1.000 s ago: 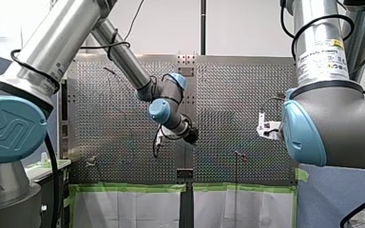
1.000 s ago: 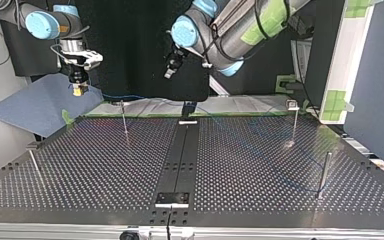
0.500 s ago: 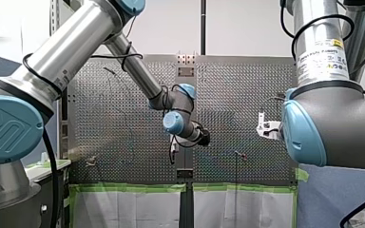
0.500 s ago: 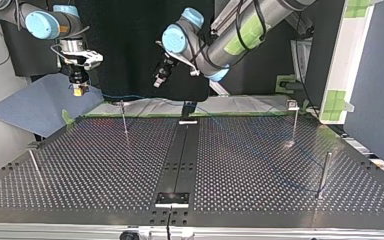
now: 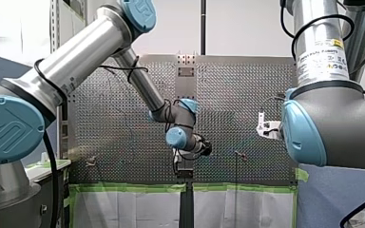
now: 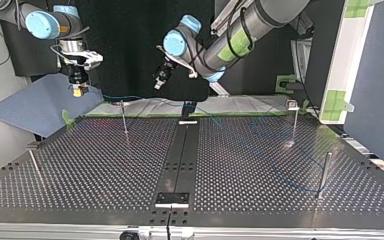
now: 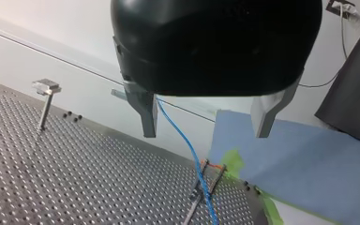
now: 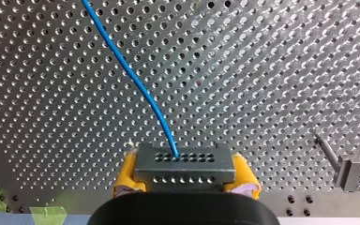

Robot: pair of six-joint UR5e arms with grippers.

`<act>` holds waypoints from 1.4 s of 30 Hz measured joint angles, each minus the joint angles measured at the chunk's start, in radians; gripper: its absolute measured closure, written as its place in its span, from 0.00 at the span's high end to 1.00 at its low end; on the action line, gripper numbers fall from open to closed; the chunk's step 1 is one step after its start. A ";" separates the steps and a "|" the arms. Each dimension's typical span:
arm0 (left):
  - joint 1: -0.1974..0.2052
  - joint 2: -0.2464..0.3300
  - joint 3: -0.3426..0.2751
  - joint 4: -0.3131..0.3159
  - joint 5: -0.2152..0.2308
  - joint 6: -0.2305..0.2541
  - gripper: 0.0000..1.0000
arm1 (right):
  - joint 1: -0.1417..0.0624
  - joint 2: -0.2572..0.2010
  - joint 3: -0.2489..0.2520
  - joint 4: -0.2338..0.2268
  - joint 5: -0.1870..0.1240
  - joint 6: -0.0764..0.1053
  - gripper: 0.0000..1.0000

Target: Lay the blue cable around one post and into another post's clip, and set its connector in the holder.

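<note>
My right gripper [image 8: 183,174] has its yellow pads [image 8: 124,176] shut on the grey connector [image 8: 183,165]. The blue cable [image 8: 131,75] runs out of the connector's face over the perforated table. In the top view this gripper [image 6: 79,90] hangs at the far left, above a blue mat. My left gripper [image 7: 206,133] is open, its metal fingers [image 7: 147,115] apart with nothing between them. Below it the blue cable [image 7: 190,145] slants down to a thin post with a clip [image 7: 210,169]. In the top view my left gripper [image 6: 159,81] hovers over the table's far edge, left of the middle.
Thin posts stand on the perforated table [image 6: 240,165]: one at the far left [image 6: 124,119], one at the far right [image 6: 294,122], one at the near right [image 6: 324,174], one at the near left [image 6: 34,165]. A metal holder [image 8: 356,172] sits beside my right gripper. Green tape [image 5: 133,188] lines the edge.
My left arm has swung lower and toward the front view's right, its gripper drifting toward the top view's left. My right gripper and the connector have stayed put.
</note>
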 joint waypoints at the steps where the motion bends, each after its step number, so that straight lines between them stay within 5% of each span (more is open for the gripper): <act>1: 0.001 -0.007 0.000 0.007 0.001 0.000 0.99 | 0.000 0.000 0.000 -0.001 0.000 0.000 0.00; 12: 0.013 -0.091 0.006 0.108 0.002 -0.001 0.99 | 0.000 0.000 0.000 -0.007 0.000 0.001 0.00; 27: 0.015 -0.097 0.028 0.243 -0.024 0.021 0.99 | 0.000 0.000 0.000 -0.009 0.000 0.001 0.00; 42: 0.017 -0.143 0.070 0.187 -0.059 0.063 0.99 | 0.000 0.000 0.000 -0.017 -0.003 0.001 0.00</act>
